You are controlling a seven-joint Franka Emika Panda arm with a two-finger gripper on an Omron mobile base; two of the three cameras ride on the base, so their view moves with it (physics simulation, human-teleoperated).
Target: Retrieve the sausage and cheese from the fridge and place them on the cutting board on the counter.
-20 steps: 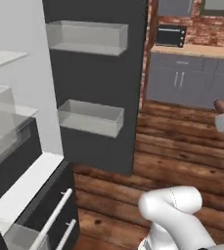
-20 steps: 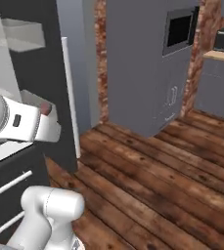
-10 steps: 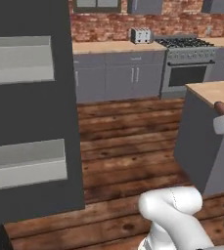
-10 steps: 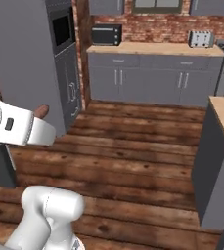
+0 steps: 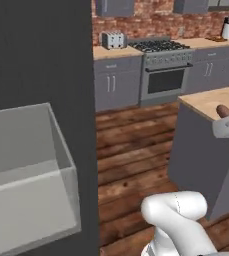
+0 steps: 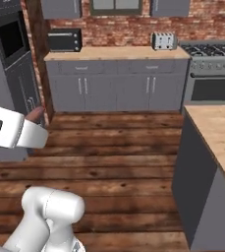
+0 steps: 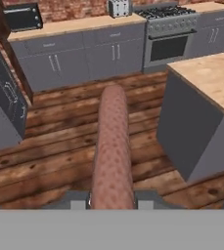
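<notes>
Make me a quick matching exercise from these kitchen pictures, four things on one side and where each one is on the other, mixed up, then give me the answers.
Things:
1. sausage
2. toaster
3. toaster oven
4. stove

Places:
A. left end of the back counter
B. right of the grey base cupboards
C. held in the gripper
D. on the back counter next to the stove

Pairs: 1-C, 2-D, 3-A, 4-B

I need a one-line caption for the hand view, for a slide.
The gripper holds a long sausage pointing over the wooden floor toward grey cupboards and a stove.
</notes>
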